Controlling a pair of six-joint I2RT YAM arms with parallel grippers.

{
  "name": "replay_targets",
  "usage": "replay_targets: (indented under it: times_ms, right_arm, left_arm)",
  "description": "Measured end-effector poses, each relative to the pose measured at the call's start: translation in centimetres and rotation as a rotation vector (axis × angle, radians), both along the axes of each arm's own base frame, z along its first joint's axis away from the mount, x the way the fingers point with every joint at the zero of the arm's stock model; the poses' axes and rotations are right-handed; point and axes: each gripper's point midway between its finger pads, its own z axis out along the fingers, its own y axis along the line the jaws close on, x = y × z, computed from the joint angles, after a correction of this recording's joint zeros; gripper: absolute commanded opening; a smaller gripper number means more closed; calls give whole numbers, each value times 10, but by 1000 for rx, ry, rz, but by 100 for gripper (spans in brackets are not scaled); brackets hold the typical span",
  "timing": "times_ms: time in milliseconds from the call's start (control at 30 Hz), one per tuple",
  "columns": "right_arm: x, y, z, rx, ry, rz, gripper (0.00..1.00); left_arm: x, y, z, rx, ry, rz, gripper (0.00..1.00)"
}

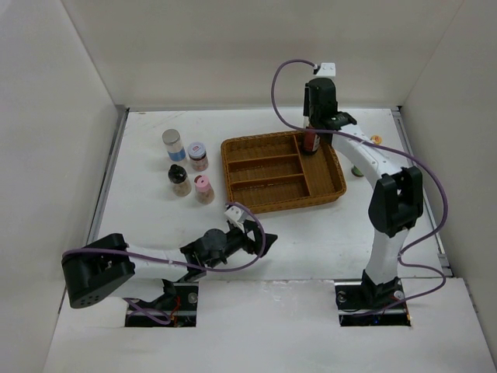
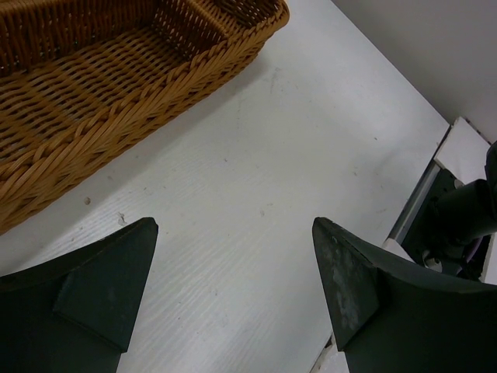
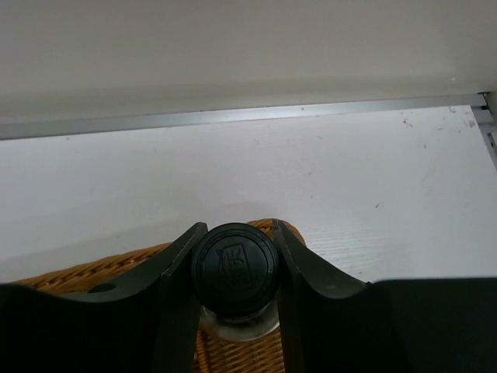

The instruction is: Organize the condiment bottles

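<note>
My right gripper (image 1: 311,130) is shut on the cap of the tall black-capped red-label bottle (image 1: 311,143). It holds the bottle upright at the far end of the right-hand compartment of the wicker basket (image 1: 264,198). In the right wrist view the fingers (image 3: 180,264) clamp the black cap (image 3: 234,266) over the basket rim (image 3: 70,273). Four squat jars stand left of the basket: silver lid (image 1: 172,139), patterned white lid (image 1: 197,150), black lid (image 1: 178,175), pink lid (image 1: 202,185). The yellow-capped bottle (image 1: 358,170) is mostly hidden behind the right arm. My left gripper (image 1: 253,230) is open and empty in front of the basket.
The basket has three long compartments and one crosswise compartment at its right end. White walls close in the table on the left, back and right. In the left wrist view the basket's front corner (image 2: 116,93) lies ahead of the open gripper (image 2: 233,268), above bare white table.
</note>
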Motion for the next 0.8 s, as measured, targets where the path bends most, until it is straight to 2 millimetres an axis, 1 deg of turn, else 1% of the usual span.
replay_targets:
  times_ms: [67,100,300,400,467,500,633,733,800]
  right_arm:
    - [1,0,-7,-4,11,0,17]
    - [2,0,-8,-4,11,-1,17]
    - [6,1,-3,8,-20,-3,18]
    - [7,2,-6,18,-32,-6,21]
    - [7,2,-16,27,-35,-11,27]
    - [9,2,-17,36,-56,-15,30]
    - [9,1,-15,65,-109,-27,51]
    - [6,0,-22,79,-102,-31,65]
    - [5,0,-24,79,-96,-31,73]
  left_arm:
    - [0,1,1,-4,-1,2,80]
    - [1,1,1,-5,-2,3,80]
    - [2,2,2,-12,-2,8,80]
    - [3,2,2,-12,-1,10,80]
    - [3,2,1,-11,0,12,80]
    - [3,2,2,-12,-1,12,80]
    - [3,2,1,-10,1,12,80]
    - [3,2,0,-9,3,10,80]
    - [3,2,-1,-7,6,9,80]
